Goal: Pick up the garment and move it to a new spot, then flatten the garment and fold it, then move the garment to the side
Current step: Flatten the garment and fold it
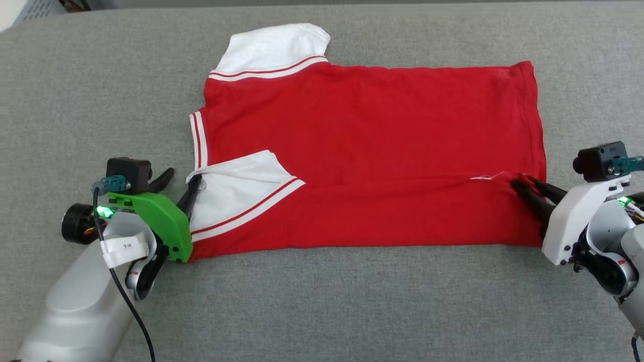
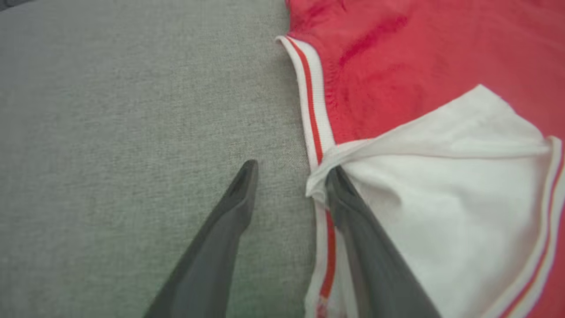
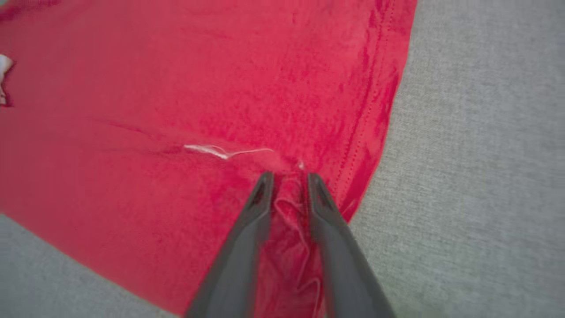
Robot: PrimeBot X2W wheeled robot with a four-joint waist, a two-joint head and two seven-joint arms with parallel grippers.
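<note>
Straddling the puckered hem of a red, white-sleeved jersey T-shirt, the right gripper shows jaws barely parted, grip unclear. The left gripper has jaws agape, holding nothing.

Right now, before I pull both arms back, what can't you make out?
- Red short-sleeved jersey, head view: its underside, hidden by its own folded layers.
- Right jaws, right wrist view: bunched red cloth between them; gripped or loose, unclear.
- Left jaws, left wrist view: one fingertip against the white sleeve hem; over or under, unclear.
</note>
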